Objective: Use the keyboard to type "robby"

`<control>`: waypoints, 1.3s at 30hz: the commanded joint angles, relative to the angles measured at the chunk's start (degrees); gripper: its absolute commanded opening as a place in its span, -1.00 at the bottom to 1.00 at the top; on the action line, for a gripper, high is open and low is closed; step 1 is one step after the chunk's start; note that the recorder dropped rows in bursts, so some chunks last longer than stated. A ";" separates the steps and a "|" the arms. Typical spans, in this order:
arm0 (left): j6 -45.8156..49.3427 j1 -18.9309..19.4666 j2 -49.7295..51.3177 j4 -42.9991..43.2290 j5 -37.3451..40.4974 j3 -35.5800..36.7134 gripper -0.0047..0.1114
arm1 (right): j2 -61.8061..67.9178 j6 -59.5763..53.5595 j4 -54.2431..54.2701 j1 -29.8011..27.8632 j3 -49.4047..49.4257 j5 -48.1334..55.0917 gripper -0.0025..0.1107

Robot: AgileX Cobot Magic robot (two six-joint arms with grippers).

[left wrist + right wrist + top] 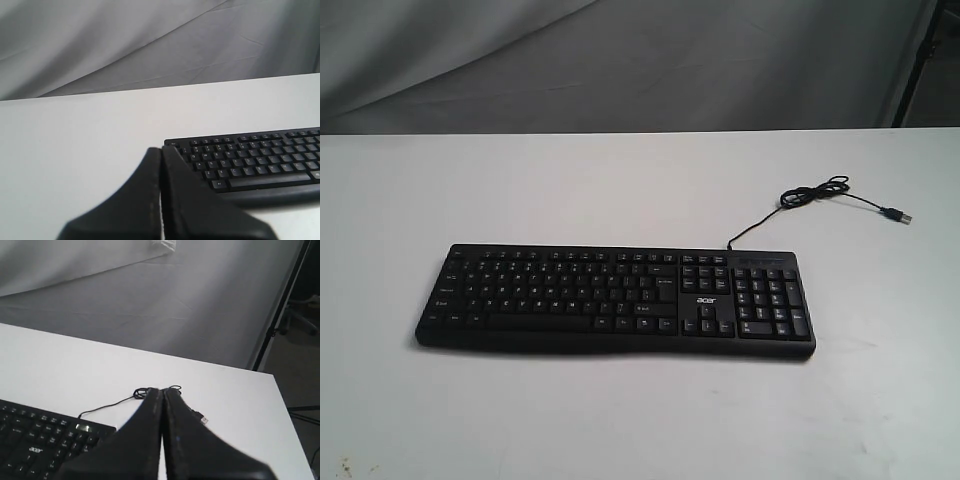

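The black keyboard (pixel 615 298) with its white acer logo lies flat on the white table (pixel 620 180), number pad to the right. Its thin cable (pixel 810 200) curls off behind the right end to a loose USB plug (pixel 897 214). Neither arm shows in the exterior view. In the left wrist view my left gripper (pixel 161 148) is shut with nothing in it, raised off the keyboard's (pixel 255 162) left end. My right gripper (pixel 162 389) is also shut and empty, raised near the number pad end (pixel 42 442), with the cable's coil (pixel 142 391) just beyond its tips.
A grey cloth backdrop (pixel 620 60) hangs behind the table. A black stand pole (pixel 280 305) rises past the table's far right corner. Bare white tabletop (pixel 620 420) runs in front of the keyboard.
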 commanded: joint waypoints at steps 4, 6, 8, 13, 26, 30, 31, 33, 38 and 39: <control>-0.16 -0.36 -0.20 0.27 -0.42 0.25 -0.92 | 9.11 5.21 3.12 2.62 -4.32 0.19 -0.96; -0.16 -0.36 -0.20 0.27 -0.42 0.25 -0.92 | 11.20 9.58 4.37 4.78 -4.32 1.99 -0.96; -0.16 -0.36 -0.20 0.27 -0.42 0.25 -0.92 | 14.28 8.69 4.37 7.95 -4.32 4.09 -0.96; -0.16 -0.36 -0.20 0.27 -0.42 0.25 -0.92 | 26.26 3.44 8.45 17.81 -7.18 7.87 -0.96; -0.16 -0.36 -0.20 0.27 -0.42 0.25 -0.92 | 66.33 -6.09 12.22 39.62 -40.26 6.31 -0.96; -0.16 -0.36 -0.20 0.27 -0.42 0.25 -0.92 | 76.22 -6.09 12.90 42.77 -47.22 5.84 -0.96; -0.16 -0.36 -0.20 0.27 -0.42 0.25 -0.92 | 78.15 -6.09 12.90 42.91 -48.79 5.54 -0.96; -0.16 -0.36 -0.20 0.27 -0.42 0.25 -0.92 | 82.70 -6.09 12.90 43.48 -51.79 4.40 -0.96; -0.16 -0.36 -0.20 0.27 -0.42 0.25 -0.92 | 92.11 -8.39 12.32 44.70 -58.10 2.51 -0.96; -0.16 -0.36 -0.20 0.27 -0.42 0.25 -0.92 | 93.27 -8.96 12.32 44.70 -58.94 2.49 -0.96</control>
